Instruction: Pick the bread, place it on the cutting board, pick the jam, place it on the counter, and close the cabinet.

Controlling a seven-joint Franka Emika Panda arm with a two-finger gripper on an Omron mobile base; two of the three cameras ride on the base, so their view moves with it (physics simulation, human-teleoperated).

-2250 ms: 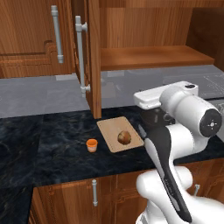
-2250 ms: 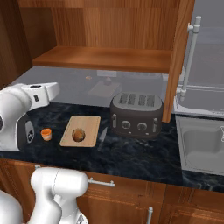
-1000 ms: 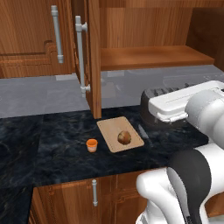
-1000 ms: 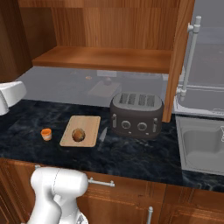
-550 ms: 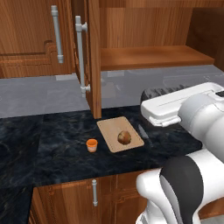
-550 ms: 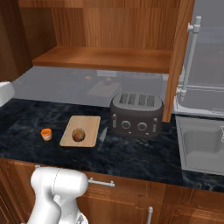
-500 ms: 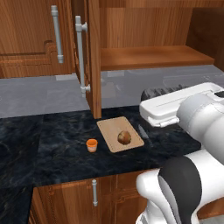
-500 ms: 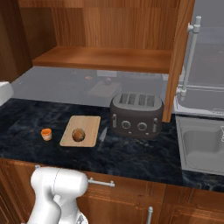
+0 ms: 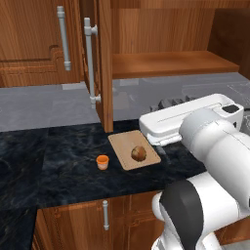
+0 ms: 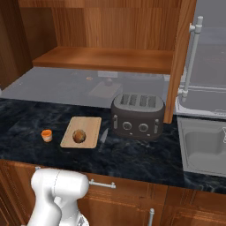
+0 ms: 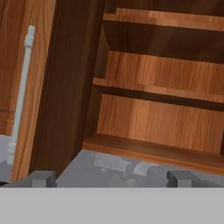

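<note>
The bread [image 9: 139, 153] [image 10: 79, 135] lies on the cutting board [image 9: 122, 144] [image 10: 90, 125]. Just left of the board, the jam [image 9: 102, 161] [image 10: 46, 135] stands on the dark counter [image 9: 58, 171] [image 10: 132, 156]. The cabinet [image 9: 166, 44] [image 10: 106, 26] is open, both doors swung out: the left door [image 9: 104, 63] [image 11: 61, 87] and the right door [image 10: 178, 57]. In the hand view my gripper [image 11: 111, 178] is open, fingertips [image 11: 41, 178] wide apart with nothing between them, facing the bare shelves beside the left door's handle [image 11: 19, 96]. My white arm [image 9: 185, 119] reaches across above the counter.
A dark toaster [image 10: 138, 115] stands right of the board, partly behind my arm in the left base view. A sink [image 10: 205, 150] is set into the counter at the far right. A closed wall-cabinet door [image 9: 34, 44] is at the left. Low cupboards run below the counter.
My arm has come down lower toward the counter and swung; its white link now stretches further left over the toaster. Bread, jam and doors have not moved.
</note>
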